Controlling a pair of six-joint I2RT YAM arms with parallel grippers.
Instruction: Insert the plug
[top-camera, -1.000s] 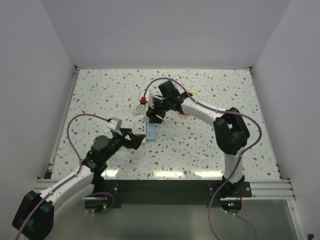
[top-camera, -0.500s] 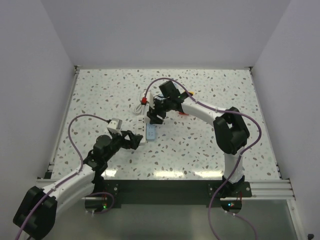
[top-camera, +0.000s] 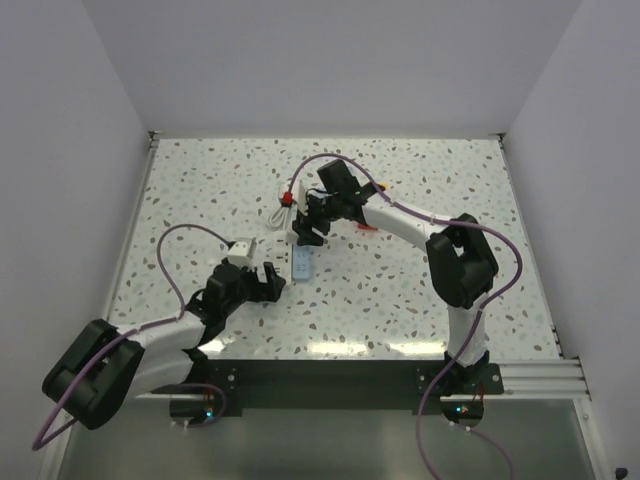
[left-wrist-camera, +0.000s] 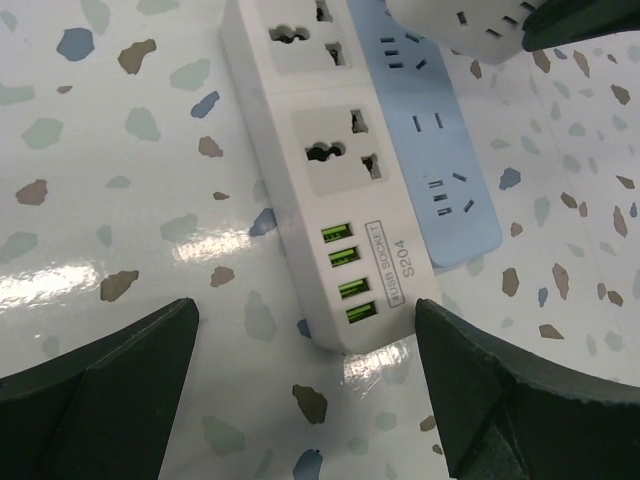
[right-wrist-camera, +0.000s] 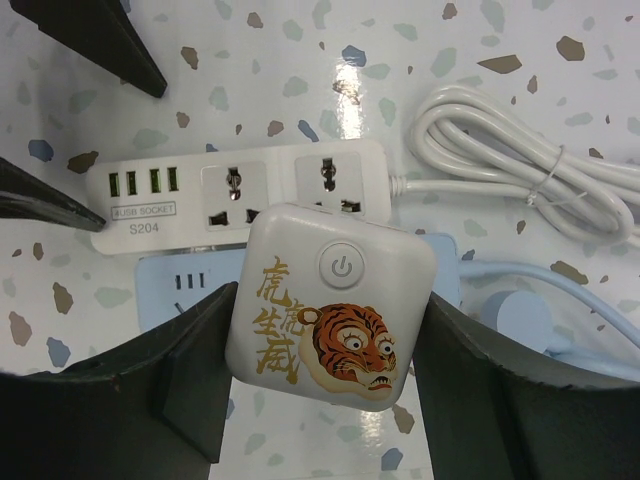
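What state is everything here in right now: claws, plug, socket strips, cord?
tiger plug: held over the strips, not plugged in
white power strip: flat, visible sockets empty
blue power strip: flat alongside, visible sockets empty
white cord: coiled and tied
left gripper: open, straddling the white power strip's USB end
right gripper: shut on the tiger plug

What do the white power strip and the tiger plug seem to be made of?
The white power strip: probably moulded plastic, smooth, semi-gloss; soft sheen along its edge. The tiger plug: likely glossy white plastic with printed picture; highlights on its rounded corners.
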